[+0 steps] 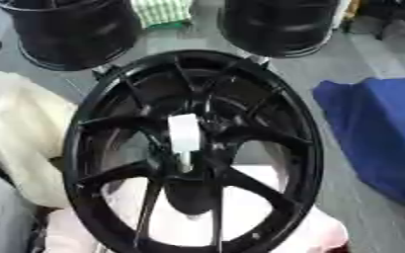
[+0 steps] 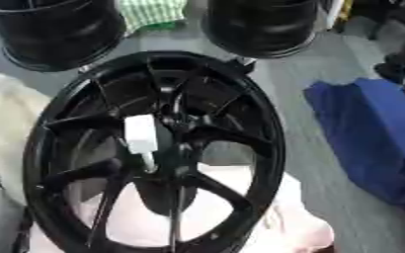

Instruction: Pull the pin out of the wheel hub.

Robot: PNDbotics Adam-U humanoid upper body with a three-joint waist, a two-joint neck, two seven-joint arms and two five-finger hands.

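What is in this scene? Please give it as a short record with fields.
wheel: black spoked wheel hub, lying in the middle of the view
pin: white pin standing in the hub centre, not yet pulled
under wheel: pale pink cloth
behind: two more black rims
right side: blue cloth
hands: none in view

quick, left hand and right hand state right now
Left hand: not in view.
Right hand: not in view; nothing touches the white pin in the black wheel hub.
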